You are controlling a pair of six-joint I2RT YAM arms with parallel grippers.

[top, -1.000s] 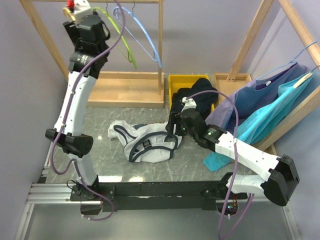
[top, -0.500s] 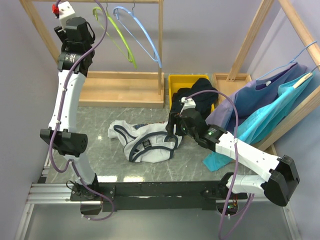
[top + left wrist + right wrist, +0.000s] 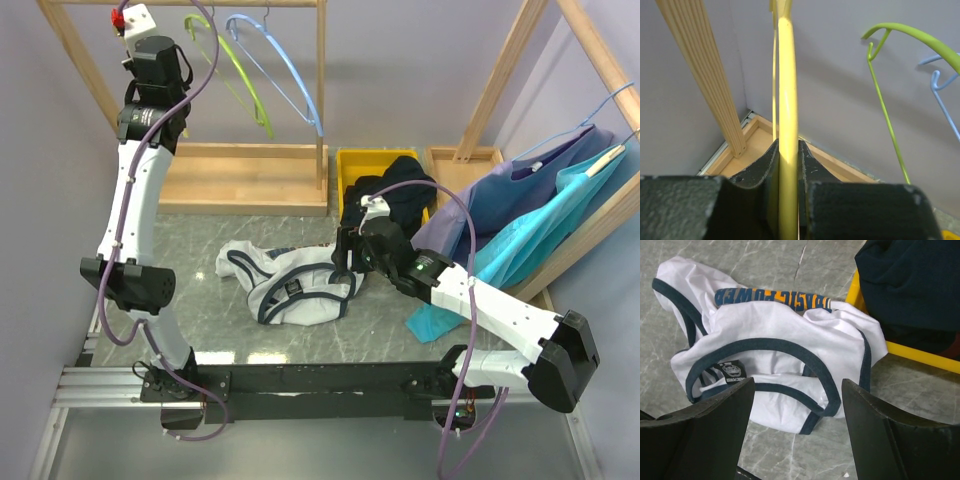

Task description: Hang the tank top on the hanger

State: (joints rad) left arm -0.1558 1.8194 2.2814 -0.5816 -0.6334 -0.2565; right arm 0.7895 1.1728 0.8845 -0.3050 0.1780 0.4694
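One wrist view shows hanger (image 3: 786,75) clamped in left pincer (image 3: 788,149), right pincer (image 3: 797,391) apart

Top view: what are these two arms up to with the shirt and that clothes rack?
The left gripper is shut on a yellow hanger up by the wooden rack, beside a lime-green hanger. The right gripper hovers open over the white tank top, which lies crumpled on the table. The shirt is not yet on the hanger.
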